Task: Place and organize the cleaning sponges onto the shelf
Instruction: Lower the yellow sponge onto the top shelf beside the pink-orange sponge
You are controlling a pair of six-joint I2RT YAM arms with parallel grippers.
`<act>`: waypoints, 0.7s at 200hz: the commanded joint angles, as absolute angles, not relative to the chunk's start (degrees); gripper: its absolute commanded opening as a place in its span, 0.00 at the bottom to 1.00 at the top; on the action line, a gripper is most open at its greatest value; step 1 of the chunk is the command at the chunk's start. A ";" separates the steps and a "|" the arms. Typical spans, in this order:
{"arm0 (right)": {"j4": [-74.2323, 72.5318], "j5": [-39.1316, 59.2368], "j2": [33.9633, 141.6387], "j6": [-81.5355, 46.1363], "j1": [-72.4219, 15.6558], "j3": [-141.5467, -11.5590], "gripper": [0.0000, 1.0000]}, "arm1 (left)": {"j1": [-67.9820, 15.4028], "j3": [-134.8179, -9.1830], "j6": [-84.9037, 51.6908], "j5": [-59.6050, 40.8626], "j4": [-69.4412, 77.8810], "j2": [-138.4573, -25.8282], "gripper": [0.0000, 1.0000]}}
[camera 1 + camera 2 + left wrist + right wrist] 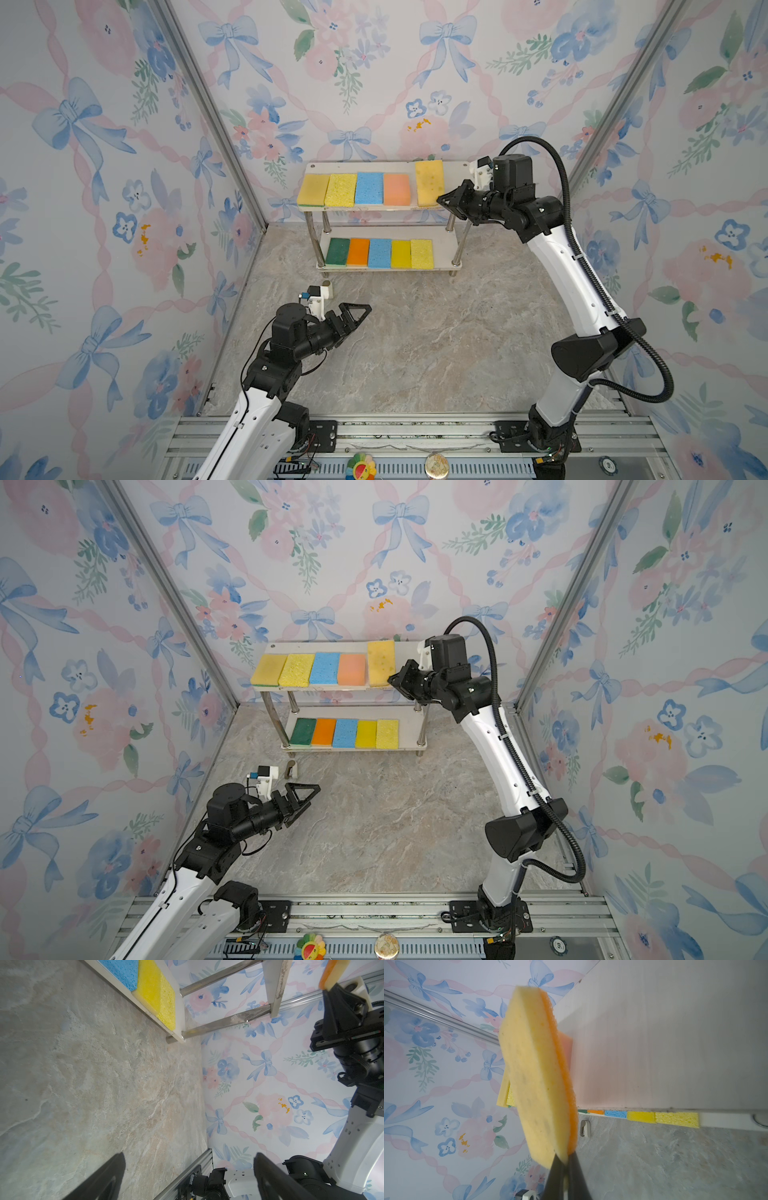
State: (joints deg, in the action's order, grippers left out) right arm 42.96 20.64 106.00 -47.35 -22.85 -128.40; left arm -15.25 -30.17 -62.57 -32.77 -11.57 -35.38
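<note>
Right tool [566, 1157] pinching yellow sponge [533, 1076], peach sponge [567, 1049] half-hidden

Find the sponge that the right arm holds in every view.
Top view: held sponge at the right end of the shelf's top tier.
Top view: same place.
Left wrist: sliver at the frame edge.
Right wrist: fills the middle.
Shared landmark: the shelf.

Left arm [254, 419], right arm [559, 266]: 2 white shells, black joints (right wears corrugated cable [532, 139]).
</note>
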 commanded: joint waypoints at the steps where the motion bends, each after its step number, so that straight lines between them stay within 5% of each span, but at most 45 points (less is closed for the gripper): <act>1: 44.44 22.55 108.89 -48.11 -22.02 -133.16 0.06 | -14.48 -29.37 -60.76 -32.76 -13.74 -34.75 0.98; 140: 42.89 22.96 114.64 -49.48 -20.73 -135.46 0.06 | -11.36 -29.46 -58.56 -35.32 -13.89 -36.54 0.98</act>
State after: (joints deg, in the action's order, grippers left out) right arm 42.92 22.26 113.16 -49.10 -21.37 -133.19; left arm -11.99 -30.11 -60.42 -34.02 -13.45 -36.07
